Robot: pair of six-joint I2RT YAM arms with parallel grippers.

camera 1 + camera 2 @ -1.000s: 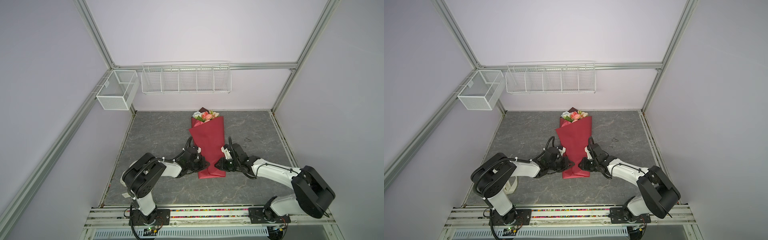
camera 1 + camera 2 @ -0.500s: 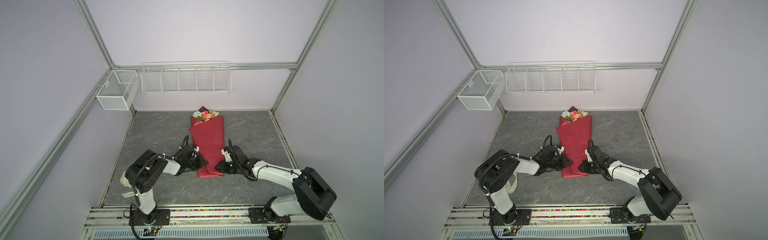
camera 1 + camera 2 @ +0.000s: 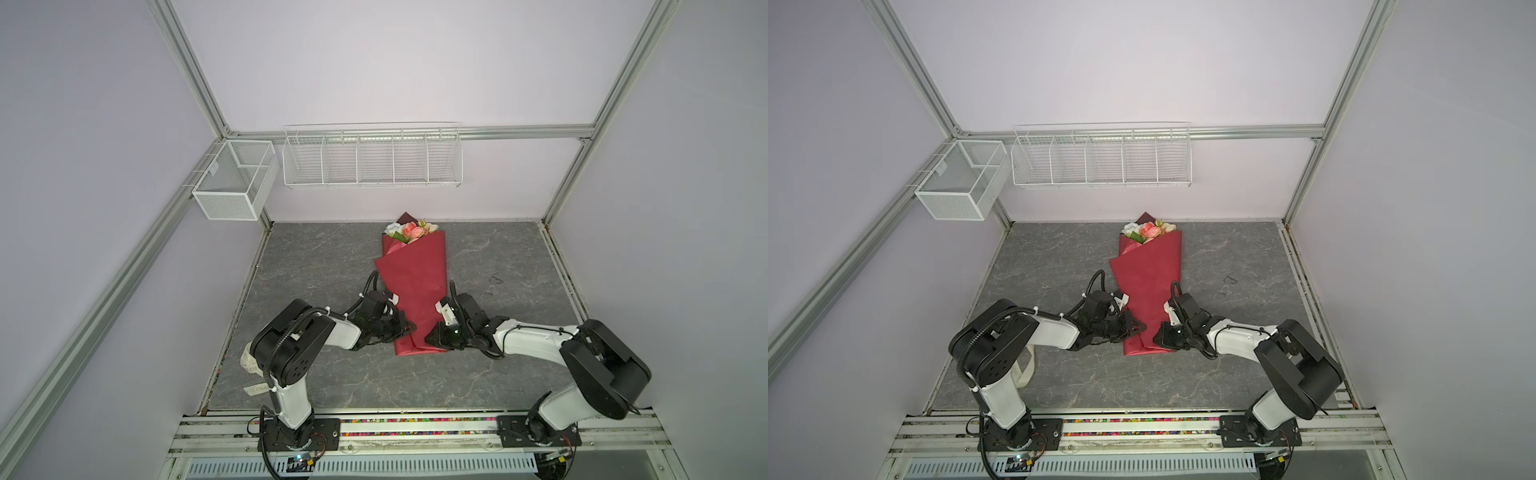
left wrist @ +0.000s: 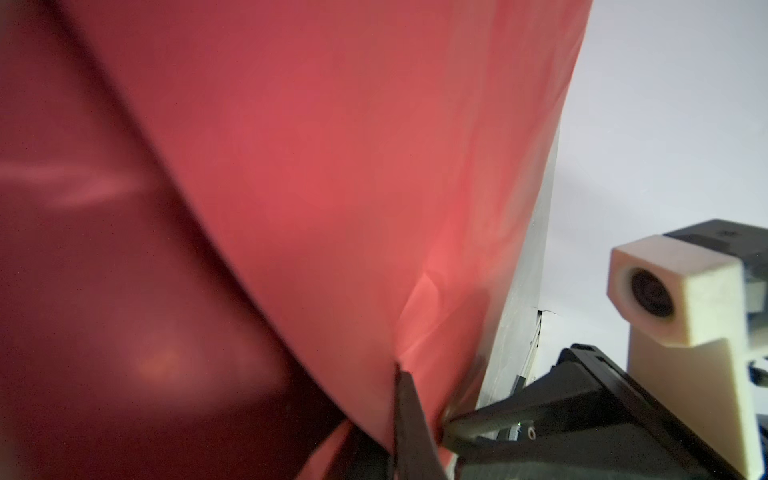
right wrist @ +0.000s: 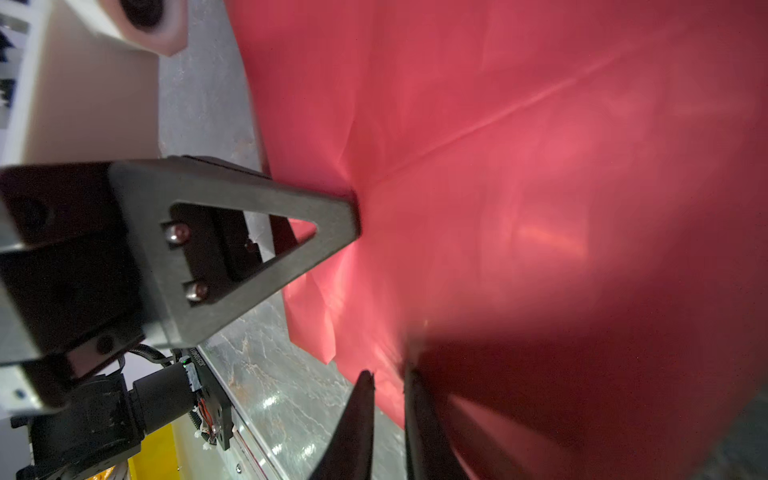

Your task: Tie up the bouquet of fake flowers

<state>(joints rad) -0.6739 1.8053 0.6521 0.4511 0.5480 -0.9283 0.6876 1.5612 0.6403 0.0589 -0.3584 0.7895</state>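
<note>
Left gripper [image 3: 409,328] lies low on the grey stone-patterned tabletop [image 3: 324,266], fingers pressed together at the left edge of the dark-red paper wrap [image 3: 415,286]. In the right wrist view its triangular black fingertip [image 5: 353,208] meets the paper, and creases fan out from that contact point, consistent with a pinch on the sheet.

Right gripper [image 3: 428,338] sits at the opposite, right edge of the wrap, near its narrow lower end. In the right wrist view its two fingers stand close together with a thin gap [image 5: 387,374] in which red paper shows. Whether they clamp the sheet cannot be determined.

Task item: the bouquet of fake flowers [image 3: 1148,230], pink, peach and cream blooms with green leaves, lies flat along the middle of the tabletop inside the wrap. The blooms point toward the rear wall and the folded narrow end points toward the arm bases. Both grippers flank that narrow end.

Other items:
- Cream printed ribbon [image 3: 1027,368] lies on the tabletop beside the left arm base, well apart from the bouquet.
- White wire rack [image 3: 372,158] and white mesh basket [image 3: 232,183] hang on the walls above the tabletop.
</note>
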